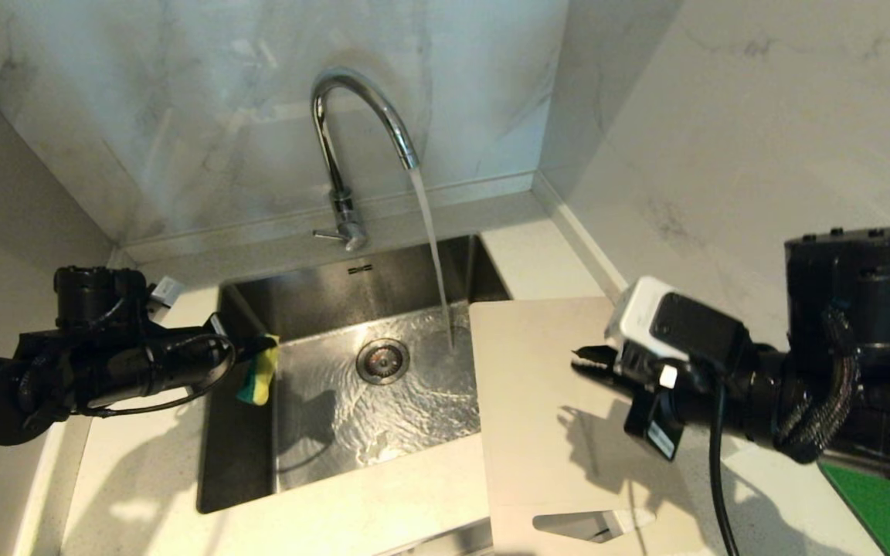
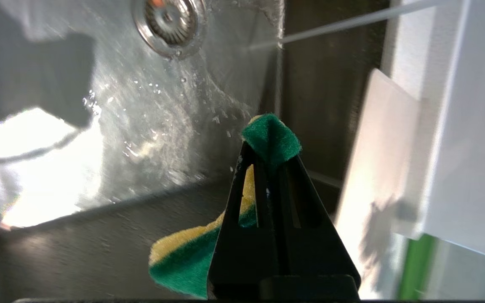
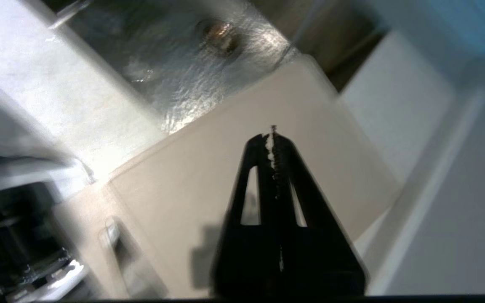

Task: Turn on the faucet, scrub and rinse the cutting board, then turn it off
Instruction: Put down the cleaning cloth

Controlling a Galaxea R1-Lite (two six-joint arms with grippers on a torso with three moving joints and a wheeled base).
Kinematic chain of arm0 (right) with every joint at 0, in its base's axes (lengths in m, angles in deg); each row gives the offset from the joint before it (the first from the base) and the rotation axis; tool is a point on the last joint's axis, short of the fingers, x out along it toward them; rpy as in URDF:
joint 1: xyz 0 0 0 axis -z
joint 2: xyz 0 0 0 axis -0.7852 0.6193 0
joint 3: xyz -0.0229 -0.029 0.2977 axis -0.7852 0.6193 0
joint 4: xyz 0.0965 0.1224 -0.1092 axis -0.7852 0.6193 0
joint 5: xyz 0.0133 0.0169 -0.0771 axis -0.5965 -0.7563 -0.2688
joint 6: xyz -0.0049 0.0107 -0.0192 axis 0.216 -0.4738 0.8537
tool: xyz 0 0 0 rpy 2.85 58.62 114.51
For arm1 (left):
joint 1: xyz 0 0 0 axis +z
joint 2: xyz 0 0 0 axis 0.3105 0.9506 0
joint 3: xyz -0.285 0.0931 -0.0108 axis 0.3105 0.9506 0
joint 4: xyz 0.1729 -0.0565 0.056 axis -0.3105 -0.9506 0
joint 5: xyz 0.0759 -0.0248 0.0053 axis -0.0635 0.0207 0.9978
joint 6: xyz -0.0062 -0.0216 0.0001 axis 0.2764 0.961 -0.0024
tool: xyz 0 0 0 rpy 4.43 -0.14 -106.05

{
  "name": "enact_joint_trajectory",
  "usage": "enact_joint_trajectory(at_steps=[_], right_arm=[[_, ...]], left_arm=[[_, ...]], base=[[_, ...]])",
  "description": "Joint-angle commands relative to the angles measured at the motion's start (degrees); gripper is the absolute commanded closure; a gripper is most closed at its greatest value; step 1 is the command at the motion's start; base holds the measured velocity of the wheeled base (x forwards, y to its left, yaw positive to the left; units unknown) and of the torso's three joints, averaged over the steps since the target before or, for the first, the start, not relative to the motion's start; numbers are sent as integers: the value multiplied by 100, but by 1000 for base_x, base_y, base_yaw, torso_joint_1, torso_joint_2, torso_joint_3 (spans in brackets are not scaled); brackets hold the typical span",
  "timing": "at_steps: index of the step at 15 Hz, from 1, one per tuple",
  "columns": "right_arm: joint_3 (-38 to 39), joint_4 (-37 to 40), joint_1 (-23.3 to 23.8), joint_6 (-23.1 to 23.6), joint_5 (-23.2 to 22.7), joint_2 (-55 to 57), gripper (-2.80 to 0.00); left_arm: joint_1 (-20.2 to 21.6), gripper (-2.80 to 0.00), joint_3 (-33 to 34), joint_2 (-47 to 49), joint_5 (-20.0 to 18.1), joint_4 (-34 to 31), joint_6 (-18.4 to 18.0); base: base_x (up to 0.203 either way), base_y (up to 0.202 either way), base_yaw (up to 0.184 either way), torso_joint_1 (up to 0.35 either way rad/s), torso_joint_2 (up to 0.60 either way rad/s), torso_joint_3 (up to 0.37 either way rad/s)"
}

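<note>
1. Head view: the faucet (image 1: 352,139) is running behind the sink (image 1: 321,305), its water stream (image 1: 433,255) falling into the basin just beside the cutting board (image 1: 545,417). The board is lying on the countertop (image 1: 144,463) on the sink's right side, its near-sink edge overhanging the basin rim and its handle slot at the end nearest the robot. The left gripper (image 1: 259,363) is hovering over the sink's left rim, pinching a sponge (image 1: 259,378). The right gripper (image 1: 592,359) is hanging over the board's middle, fingertips pressed together on nothing. A green mat (image 1: 885,502) is showing at the far right, away from the sink.

2. Left wrist view: the left gripper (image 2: 267,145) is clamping the sponge (image 2: 192,261) — yellow body, green scouring face — above the wet sink floor, with the drain (image 2: 169,21) beyond it and the cutting board (image 2: 377,168) standing off past the sink's far wall.

3. Right wrist view: the right gripper (image 3: 273,132) is showing both jaws meeting over the cutting board (image 3: 200,176), empty.

4. Risks, as I judge them: the board is not under the water yet, so scrubbing now would leave it unrinsed. With shut jaws the right gripper cannot grasp it — pushing could tip the overhanging board into the sink. The sponge's small bite may slip under scrubbing pressure.
</note>
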State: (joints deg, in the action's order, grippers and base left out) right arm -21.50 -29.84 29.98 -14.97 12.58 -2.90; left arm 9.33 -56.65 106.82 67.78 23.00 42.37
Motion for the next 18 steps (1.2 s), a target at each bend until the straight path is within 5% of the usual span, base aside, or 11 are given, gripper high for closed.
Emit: enact_joint_trajectory(at_steps=[1, 4, 6, 9, 15, 18], right_arm=[[-715, -847, 187, -853, 104, 573, 0], [-1635, -2038, 489, -1662, 845, 976, 0], [-1984, -1991, 565, -1891, 1579, 686, 0], [-1858, -1512, 567, -1877, 1908, -189, 0], [-282, -977, 582, -1925, 2074, -2720, 0], [785, -557, 1039, -2292, 2187, -3690, 0]], left_arm=[[-6, 0, -10, -263, 110, -191, -85], [-4, 0, -45, -528, 340, -528, -292], [-21, 0, -141, -562, 564, -617, -423], [5, 0, -220, -546, 593, -786, -541], [-12, 0, -211, -417, 585, -786, -556], [-12, 0, -220, -413, 585, -769, -556]], base=[[0, 0, 0, 0, 0, 0], [0, 0, 0, 0, 0, 0], [0, 0, 0, 0, 0, 0], [0, 0, 0, 0, 0, 0], [0, 0, 0, 0, 0, 0], [0, 0, 0, 0, 0, 0]])
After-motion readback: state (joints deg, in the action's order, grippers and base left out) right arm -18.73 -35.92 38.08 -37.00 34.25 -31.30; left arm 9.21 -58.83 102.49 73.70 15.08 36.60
